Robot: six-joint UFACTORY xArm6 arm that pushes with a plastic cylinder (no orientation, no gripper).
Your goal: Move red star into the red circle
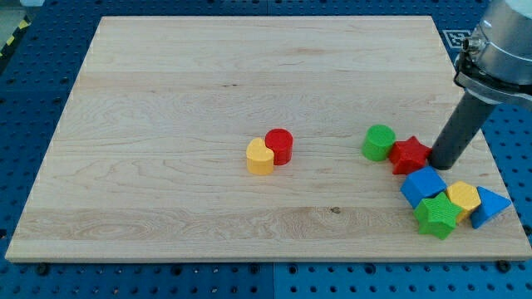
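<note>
The red star [409,155] lies on the wooden board [208,83] at the view's right, touching the green round block [379,142] on its left. The red circle block [279,146] stands near the board's middle, touching the yellow heart-shaped block [260,157] on its lower left. My tip [440,164] is down on the board right beside the red star, on its right side, touching or almost touching it.
A cluster lies just below the red star at the view's lower right: a blue block [422,184], a yellow block [463,198], a green star [437,216] and a blue triangular block [490,206], close to the board's right edge.
</note>
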